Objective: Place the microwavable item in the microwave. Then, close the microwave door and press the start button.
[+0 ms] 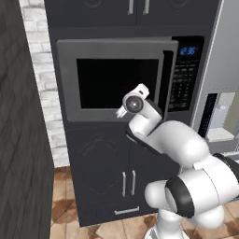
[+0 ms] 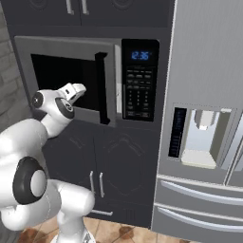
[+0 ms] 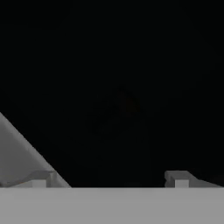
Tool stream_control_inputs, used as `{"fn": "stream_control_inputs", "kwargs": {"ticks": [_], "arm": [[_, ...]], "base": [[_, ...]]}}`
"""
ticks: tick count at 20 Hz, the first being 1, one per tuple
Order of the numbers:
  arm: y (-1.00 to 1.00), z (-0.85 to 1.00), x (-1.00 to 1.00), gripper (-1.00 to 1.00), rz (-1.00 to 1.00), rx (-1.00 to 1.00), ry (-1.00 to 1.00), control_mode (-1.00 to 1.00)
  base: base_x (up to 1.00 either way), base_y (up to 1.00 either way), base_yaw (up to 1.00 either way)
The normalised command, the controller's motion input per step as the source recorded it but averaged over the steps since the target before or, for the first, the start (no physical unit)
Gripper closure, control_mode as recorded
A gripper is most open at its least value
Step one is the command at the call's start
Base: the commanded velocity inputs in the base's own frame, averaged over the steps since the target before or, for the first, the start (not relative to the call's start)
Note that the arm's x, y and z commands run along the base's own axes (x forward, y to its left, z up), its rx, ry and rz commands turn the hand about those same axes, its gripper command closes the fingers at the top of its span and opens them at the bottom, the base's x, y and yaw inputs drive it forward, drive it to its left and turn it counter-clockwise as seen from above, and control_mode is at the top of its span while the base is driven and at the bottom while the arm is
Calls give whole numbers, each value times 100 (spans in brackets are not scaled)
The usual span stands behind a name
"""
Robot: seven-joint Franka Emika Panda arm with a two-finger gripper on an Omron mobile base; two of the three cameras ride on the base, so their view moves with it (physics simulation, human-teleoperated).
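Though the microwave door (image 2: pixel 71 78) still looks partly open, the arm's pose reads as belonging to the closing or button-pressing part of the job rather than the loading part. The hand (image 3: pixel 109 179) is raised to the level of the door's lower frame, pointed at the dark window (image 1: pixel 116 81); in the hand view its two fingertips (image 3: pixel 177 178) stand wide apart with nothing between them, so it is open and empty. That spread suits pushing flat on a panel or backing away from a set-down, not carrying.

From the right base view the black bar handle (image 2: pixel 101 88) runs down the door's right edge, just beside the keypad panel (image 2: pixel 139 85) with its blue display (image 2: pixel 140 55); the hand sits left of both, so reaching the start button calls for a shift to the right.

As for the mug, I cannot make it out: the window is too dark to show the inside, though a faint reddish smudge in the hand view may be it, which would put it inside the cavity.
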Motion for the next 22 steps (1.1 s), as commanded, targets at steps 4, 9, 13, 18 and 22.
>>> {"fn": "stream_control_inputs", "kwargs": {"ticks": [4,9,13,18,22], "arm": [[-19,1,62,-100,7,5,0,-100],[-18,0,58,-100,7,7,0,-100],[-8,-11,62,-100,8,9,0,-100],[-3,0,5,-100,8,9,0,-100],[-8,53,-86,-100,5,11,2,-100]], "base": [[0,0,0],[0,0,0],[0,0,0],[0,0,0],[0,0,0]]}}
